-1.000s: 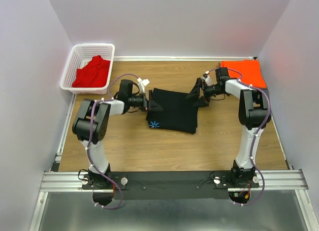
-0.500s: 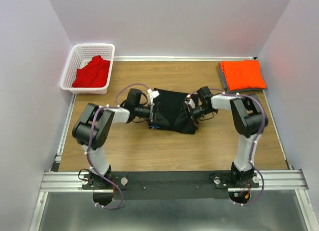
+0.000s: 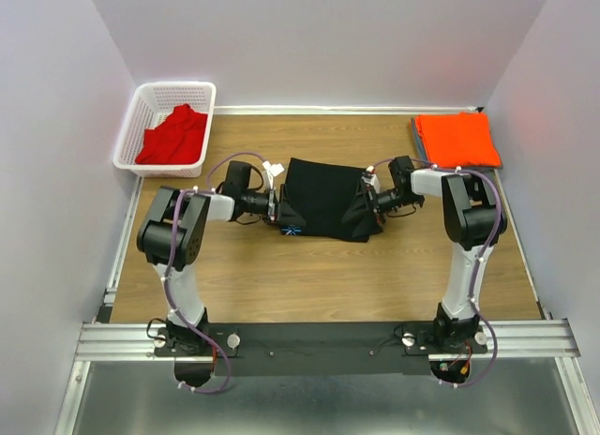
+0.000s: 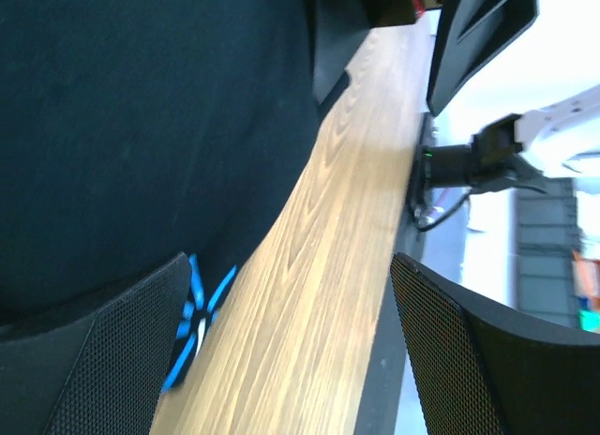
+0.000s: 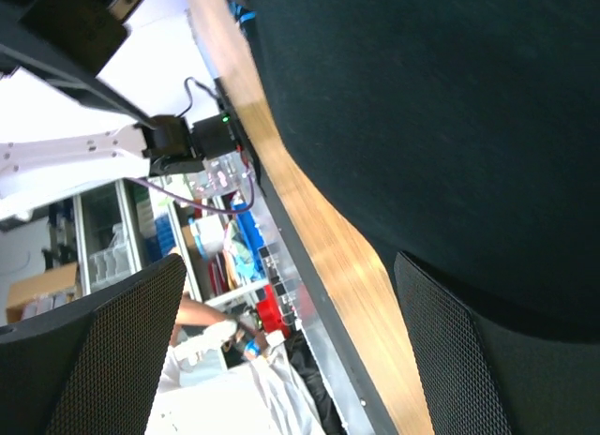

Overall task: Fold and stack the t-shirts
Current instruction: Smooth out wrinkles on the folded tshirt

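A black t-shirt (image 3: 323, 196) lies folded in the middle of the table, with a blue logo (image 3: 291, 231) at its near left corner. My left gripper (image 3: 284, 213) is open and low at that left edge; in the left wrist view one finger (image 4: 112, 360) overlaps the black t-shirt (image 4: 141, 126) by the logo (image 4: 197, 308), and the shirt's edge, part of the logo and bare wood show between the jaws. My right gripper (image 3: 366, 210) is open at the shirt's near right corner; one of its fingers (image 5: 459, 360) is over the black t-shirt (image 5: 422, 107). An orange t-shirt (image 3: 457, 140) lies folded at the back right. A red t-shirt (image 3: 173, 135) is crumpled in the basket.
A white mesh basket (image 3: 141, 102) stands at the back left corner. A dark layer shows under the orange shirt's left edge. White walls close in the table at the back and sides. A metal rail (image 3: 319, 339) carries the arm bases at the near edge.
The right gripper has moved from the black shirt's back right corner toward its near right corner. The left gripper stayed at the left edge. The black shirt sits slightly farther back.
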Tool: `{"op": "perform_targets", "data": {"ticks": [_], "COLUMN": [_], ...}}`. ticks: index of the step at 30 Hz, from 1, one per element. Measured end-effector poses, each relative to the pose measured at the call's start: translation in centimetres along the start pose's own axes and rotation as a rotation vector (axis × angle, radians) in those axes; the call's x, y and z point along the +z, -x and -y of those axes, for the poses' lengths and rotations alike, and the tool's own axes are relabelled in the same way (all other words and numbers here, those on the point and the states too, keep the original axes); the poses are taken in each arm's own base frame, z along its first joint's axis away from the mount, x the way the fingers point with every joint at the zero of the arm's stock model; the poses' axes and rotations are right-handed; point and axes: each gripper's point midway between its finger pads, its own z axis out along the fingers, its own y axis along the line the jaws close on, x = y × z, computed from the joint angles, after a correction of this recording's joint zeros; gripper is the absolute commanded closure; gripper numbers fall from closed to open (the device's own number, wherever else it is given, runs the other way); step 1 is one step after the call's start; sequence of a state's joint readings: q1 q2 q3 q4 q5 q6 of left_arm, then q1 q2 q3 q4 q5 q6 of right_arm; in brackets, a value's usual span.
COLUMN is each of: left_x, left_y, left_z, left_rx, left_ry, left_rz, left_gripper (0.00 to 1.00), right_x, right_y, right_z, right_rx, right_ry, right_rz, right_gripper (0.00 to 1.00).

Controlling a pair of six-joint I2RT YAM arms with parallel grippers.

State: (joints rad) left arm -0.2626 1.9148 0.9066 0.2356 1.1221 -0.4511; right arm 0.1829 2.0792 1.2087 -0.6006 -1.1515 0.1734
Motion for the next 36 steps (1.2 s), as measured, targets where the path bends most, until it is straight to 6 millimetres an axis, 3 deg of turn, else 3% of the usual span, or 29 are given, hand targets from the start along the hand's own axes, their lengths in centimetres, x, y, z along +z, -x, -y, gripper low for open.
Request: {"op": "perform_targets", "data": {"ticks": [2,5,9,11,15,17,19,27,32,36], "left_x": [-0.5,-0.8,0.2,0.9,1.8,1.7,1.3,0.2,-0.9,-2.1], "left_y": [-0.1,-0.3,-0.8,-1.4,-2.4,-3.2,-3.4,-1.9,0.8,7.3], "left_z": [0.6,3.1,6.9,7.5,4.4,1.8,0.9,0.3,2.4,6.9], "left_rx": [0.023,0.077,0.174,0.181,0.088,0.004,-0.054,-0.065,0.103,0.451], "left_ry": [0.026,0.026,-0.024,-0.04,-0.012,0.021,-0.001,0.004,0.074,0.132], "left_rz": [0.008,0.009,-0.016,-0.034,-0.062,-0.069,-0.071,-0.04,0.01,0.112], "left_gripper": [0.04,0.03,0.04,0.04,0.03,0.03,0.04,0.04,0.04,0.03], "right_x": [-0.5,-1.6,-2.6,-2.3,-0.8,-0.1,0.4,-0.1,-1.8,-4.3], "right_y": [-0.2,-0.3,-0.4,-0.5,-0.6,-0.6,-0.8,1.3,3.3,3.7], "right_z": [0.1,-0.6,-3.2,-3.9,-3.0,-1.4,0.2,0.2,-1.3,-4.6], "right_rx": [0.008,0.003,-0.065,-0.088,-0.079,-0.048,0.003,-0.051,-0.17,-0.273], "right_ry": [-0.02,-0.041,-0.047,-0.048,-0.073,-0.099,-0.113,-0.158,-0.202,-0.225], "right_rz": [0.006,0.026,0.056,0.05,0.006,-0.012,-0.037,-0.028,0.035,0.117], "right_gripper": [0.0,0.0,0.0,0.0,0.0,0.0,0.0,0.0,0.0,0.0]}}
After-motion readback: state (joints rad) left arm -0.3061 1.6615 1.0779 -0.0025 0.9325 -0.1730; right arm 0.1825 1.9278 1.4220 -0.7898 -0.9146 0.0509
